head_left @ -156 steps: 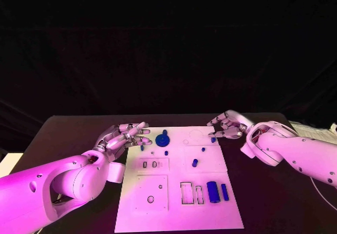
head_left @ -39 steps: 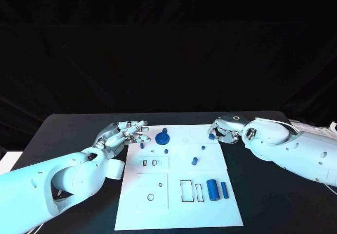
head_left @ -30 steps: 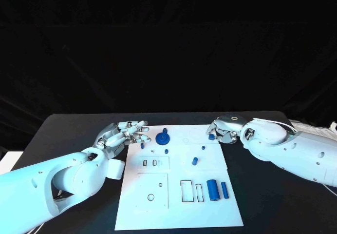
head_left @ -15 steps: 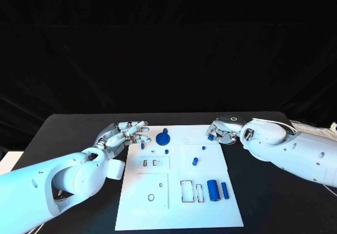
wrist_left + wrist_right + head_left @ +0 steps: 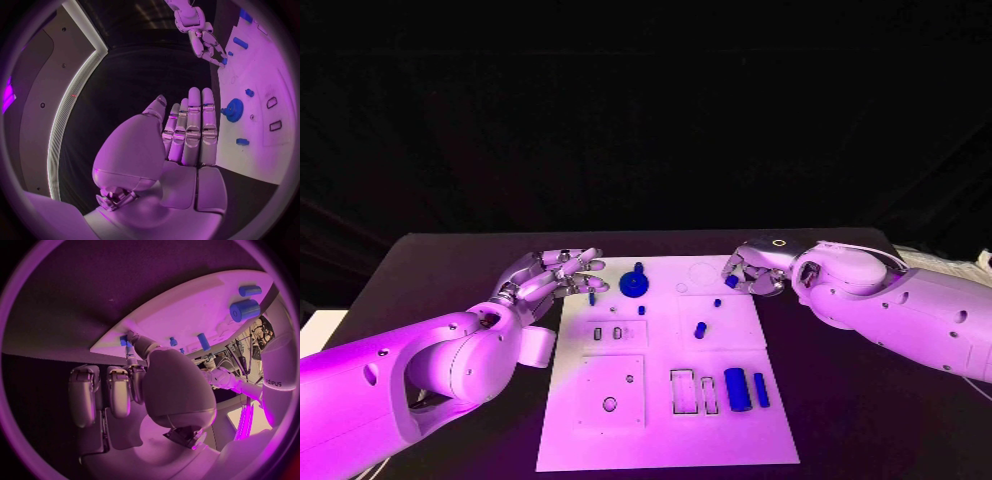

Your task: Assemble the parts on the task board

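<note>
The right robot hand [image 5: 750,273] sits at the far right corner of the task board [image 5: 661,420], and its curled fingers leave most of a small blue part [image 5: 731,282] there in view; whether the fingers pinch that part or only touch it cannot be told. In the right wrist view the palm hides the near stretch of the board, and the same blue part [image 5: 124,340] shows only as a sliver at the fingertips. The left robot hand [image 5: 555,277] overlaps the board's left edge, partly hiding a small blue peg [image 5: 591,297].

Left robot hand [image 5: 187,135] fingers straight, empty, beside task board [image 5: 262,125] w/ blue gear [image 5: 234,109].
</note>
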Robot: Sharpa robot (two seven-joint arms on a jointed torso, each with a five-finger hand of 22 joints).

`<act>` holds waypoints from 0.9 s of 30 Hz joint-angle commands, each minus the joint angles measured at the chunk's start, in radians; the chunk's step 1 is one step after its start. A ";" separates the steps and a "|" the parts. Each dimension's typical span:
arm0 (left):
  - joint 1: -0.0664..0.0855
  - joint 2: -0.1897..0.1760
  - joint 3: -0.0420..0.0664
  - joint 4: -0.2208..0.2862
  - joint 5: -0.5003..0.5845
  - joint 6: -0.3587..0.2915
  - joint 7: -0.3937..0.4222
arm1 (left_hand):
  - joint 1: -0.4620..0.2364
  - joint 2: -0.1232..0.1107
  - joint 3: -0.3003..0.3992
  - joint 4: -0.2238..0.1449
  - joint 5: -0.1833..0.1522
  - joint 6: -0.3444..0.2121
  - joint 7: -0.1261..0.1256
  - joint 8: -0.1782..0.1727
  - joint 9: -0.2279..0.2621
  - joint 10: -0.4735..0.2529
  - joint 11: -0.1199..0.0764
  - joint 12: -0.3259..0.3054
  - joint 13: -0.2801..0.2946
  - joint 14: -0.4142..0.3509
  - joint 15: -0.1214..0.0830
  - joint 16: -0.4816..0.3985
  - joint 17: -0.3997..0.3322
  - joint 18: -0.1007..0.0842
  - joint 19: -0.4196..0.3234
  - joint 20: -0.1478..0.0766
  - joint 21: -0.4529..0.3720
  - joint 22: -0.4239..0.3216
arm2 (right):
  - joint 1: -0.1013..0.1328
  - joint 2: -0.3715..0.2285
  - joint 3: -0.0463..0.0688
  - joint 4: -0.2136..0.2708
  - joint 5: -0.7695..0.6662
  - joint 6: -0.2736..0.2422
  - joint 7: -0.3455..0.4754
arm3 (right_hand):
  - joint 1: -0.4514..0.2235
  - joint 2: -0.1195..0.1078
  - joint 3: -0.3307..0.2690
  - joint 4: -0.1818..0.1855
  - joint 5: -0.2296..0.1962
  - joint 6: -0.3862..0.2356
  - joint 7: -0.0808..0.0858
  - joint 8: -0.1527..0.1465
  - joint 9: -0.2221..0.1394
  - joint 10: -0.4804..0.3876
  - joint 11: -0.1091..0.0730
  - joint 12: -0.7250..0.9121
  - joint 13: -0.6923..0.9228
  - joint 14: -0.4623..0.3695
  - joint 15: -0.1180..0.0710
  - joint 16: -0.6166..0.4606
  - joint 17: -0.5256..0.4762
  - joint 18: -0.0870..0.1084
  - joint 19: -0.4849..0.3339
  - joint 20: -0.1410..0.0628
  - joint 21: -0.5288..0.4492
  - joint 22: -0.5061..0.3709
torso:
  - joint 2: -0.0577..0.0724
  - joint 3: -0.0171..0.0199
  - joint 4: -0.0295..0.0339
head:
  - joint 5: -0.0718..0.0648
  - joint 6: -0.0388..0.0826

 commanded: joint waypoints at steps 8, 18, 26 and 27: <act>0.001 0.000 0.001 0.002 0.000 -0.006 0.000 | 0.007 0.004 0.006 -0.001 0.004 -0.002 0.002 -0.007 0.001 -0.006 -0.001 -0.005 -0.001 -0.005 -0.001 -0.004 0.002 0.011 -0.001 0.003 -0.005 -0.002 | -0.008 0.000 -0.007 0.000 -0.006 0.050 -0.017 | -0.007 -0.003 -0.011 0.005 0.006 -0.002 0.008 -0.002 0.000 0.072 0.002 0.002 0.211 0.105 -0.004 0.002 0.260 0.002 0.071 -0.003 -0.004 0.196 | 0.000 0.0002 -0.0009 | 0.002 0.001; 0.001 0.000 0.001 0.003 0.000 -0.015 -0.004 | 0.007 0.005 0.006 -0.001 0.004 -0.002 0.002 -0.007 0.001 -0.006 -0.001 -0.005 -0.001 -0.005 -0.001 -0.005 0.002 0.011 -0.001 0.003 -0.005 -0.002 | -0.008 0.004 -0.007 -0.007 0.002 0.084 -0.023 | -0.010 -0.004 -0.019 0.011 0.006 -0.002 0.009 -0.001 0.000 0.072 0.003 0.002 0.211 0.105 -0.002 0.002 0.260 0.002 0.071 -0.001 -0.004 0.196 | 0.000 0.0000 0.0002 | 0.000 -0.003; 0.001 -0.001 0.001 0.004 0.000 -0.019 -0.006 | 0.008 0.006 0.008 -0.002 0.004 -0.002 0.002 -0.007 0.001 -0.006 -0.001 -0.005 -0.001 -0.004 -0.001 -0.005 0.002 0.012 -0.001 0.002 -0.005 -0.002 | -0.008 0.008 -0.009 -0.017 0.009 0.109 -0.031 | -0.020 -0.005 -0.041 0.034 -0.005 0.003 0.010 -0.001 0.001 0.072 0.005 0.000 0.210 0.105 0.000 0.002 0.260 0.002 0.071 0.002 -0.004 0.196 | 0.000 0.0000 0.0003 | 0.001 -0.005; 0.001 -0.001 0.001 0.004 0.000 -0.020 -0.007 | 0.008 0.006 0.008 -0.002 0.004 -0.002 0.002 -0.007 0.001 -0.006 -0.001 -0.005 -0.001 -0.004 -0.001 -0.005 0.002 0.012 -0.001 0.002 -0.005 -0.002 | -0.008 0.009 -0.009 -0.019 0.009 0.112 -0.031 | -0.020 -0.005 -0.042 0.035 -0.005 0.003 0.010 -0.001 0.001 0.072 0.005 0.000 0.210 0.105 0.000 0.002 0.260 0.002 0.071 0.002 -0.004 0.195 | 0.000 0.0003 0.0006 | 0.002 -0.005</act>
